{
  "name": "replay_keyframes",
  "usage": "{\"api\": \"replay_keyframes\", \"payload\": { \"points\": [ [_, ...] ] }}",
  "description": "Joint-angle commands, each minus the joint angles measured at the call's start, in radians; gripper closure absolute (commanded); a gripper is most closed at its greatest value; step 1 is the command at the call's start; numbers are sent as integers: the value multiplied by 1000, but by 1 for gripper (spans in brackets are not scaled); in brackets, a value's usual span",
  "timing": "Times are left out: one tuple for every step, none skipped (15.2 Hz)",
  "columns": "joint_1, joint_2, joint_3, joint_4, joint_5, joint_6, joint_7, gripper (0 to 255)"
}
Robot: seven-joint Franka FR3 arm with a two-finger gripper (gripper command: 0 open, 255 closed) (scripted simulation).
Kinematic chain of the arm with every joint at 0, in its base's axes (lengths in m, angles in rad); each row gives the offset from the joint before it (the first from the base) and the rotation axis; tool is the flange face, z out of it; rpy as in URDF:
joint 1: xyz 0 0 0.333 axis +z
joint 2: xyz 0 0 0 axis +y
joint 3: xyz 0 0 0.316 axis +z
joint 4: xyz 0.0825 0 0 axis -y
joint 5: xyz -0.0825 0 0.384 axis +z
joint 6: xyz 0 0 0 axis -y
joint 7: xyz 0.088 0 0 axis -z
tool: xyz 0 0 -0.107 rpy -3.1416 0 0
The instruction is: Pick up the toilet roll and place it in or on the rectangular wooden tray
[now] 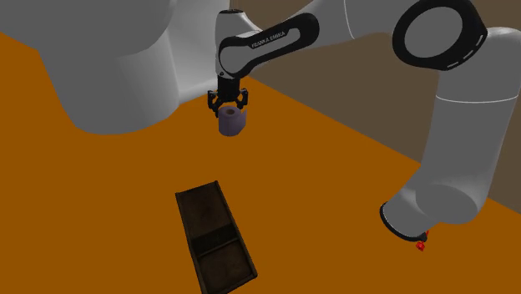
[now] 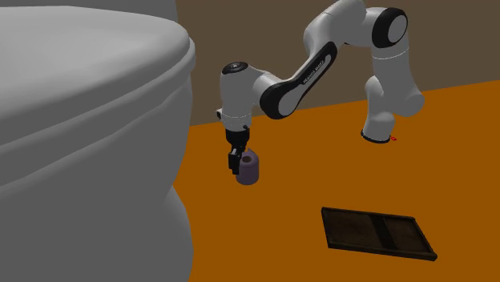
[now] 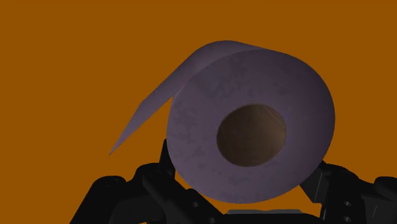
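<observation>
The tool (image 1: 231, 106) is pinching the toilet roll (image 1: 233, 124), a dull purple roll with a brown core, one black finger on either side of it. In the shoulder view the pair sits just above the middle of the frame, with the white arm (image 1: 267, 38) coming in from the upper right. In the second exterior view the tool points straight down and the roll stands upright, left of centre, close beside the big white toilet (image 2: 88, 120) that takes up the whole left side.

In the wrist view, the core's open end faces the camera and a loose tail of paper hangs off the roll to one side, with orange floor (image 3: 76, 57) behind it (whether the roll clears the floor I cannot tell).

The rectangular tray (image 1: 209, 217), dark brown wood with a crosswise divider, lies flat on the floor well apart from the roll: at the lower centre of the shoulder view and the lower right of the second exterior view. Nothing lies in it.

A small red thing (image 1: 421, 245) sits by the arm's base at the lower right of the shoulder view.
</observation>
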Motion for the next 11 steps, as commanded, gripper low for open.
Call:
{"api": "replay_keyframes", "payload": {
  "points": [
    [0,-6,1,5,2,-11,-1,255],
    [-1,-12,2,10,4,-21,-2,255],
    [-1,-17,3,16,5,-32,-3,255],
    [-2,-23,4,22,7,-44,-4,255],
    [-2,-28,4,28,8,-55,-5,255],
    [-2,-33,5,34,10,-66,-6,255],
    [-3,-38,6,41,11,-77,-7,255],
    [-3,-43,6,47,13,-89,-8,255],
    [-3,-47,7,54,14,-100,-8,255],
    [-3,-52,8,62,16,-112,-9,255],
    [-4,-56,8,69,17,-123,-10,255]
  ]
}}
